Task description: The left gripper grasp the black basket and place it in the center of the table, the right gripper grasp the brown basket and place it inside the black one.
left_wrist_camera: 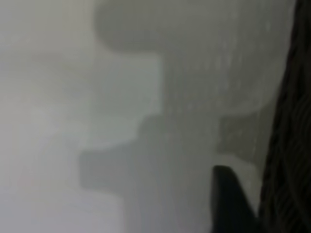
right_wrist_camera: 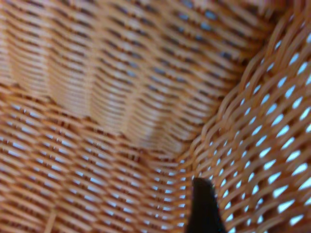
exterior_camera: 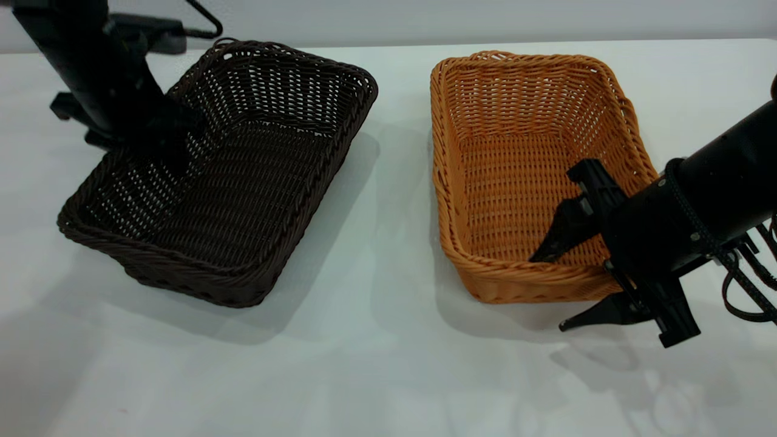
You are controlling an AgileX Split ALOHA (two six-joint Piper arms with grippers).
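The black basket (exterior_camera: 243, 182) lies on the left of the table (exterior_camera: 376, 364). My left gripper (exterior_camera: 167, 142) is a dark blur at its left long wall. In the left wrist view one finger (left_wrist_camera: 228, 204) hangs outside the dark weave (left_wrist_camera: 291, 145), and the other finger is hidden. The brown basket (exterior_camera: 522, 158) lies on the right. My right gripper (exterior_camera: 548, 294) is open astride its near right corner. One finger is inside and one is outside over the table. The right wrist view shows the inner finger (right_wrist_camera: 203, 208) against the orange weave (right_wrist_camera: 121, 97).
The two baskets lie side by side with a strip of bare table (exterior_camera: 400, 200) between them. The left arm's forearm and a black cable (exterior_camera: 200, 18) reach in at the back left. Loose cables (exterior_camera: 746, 285) hang from the right arm.
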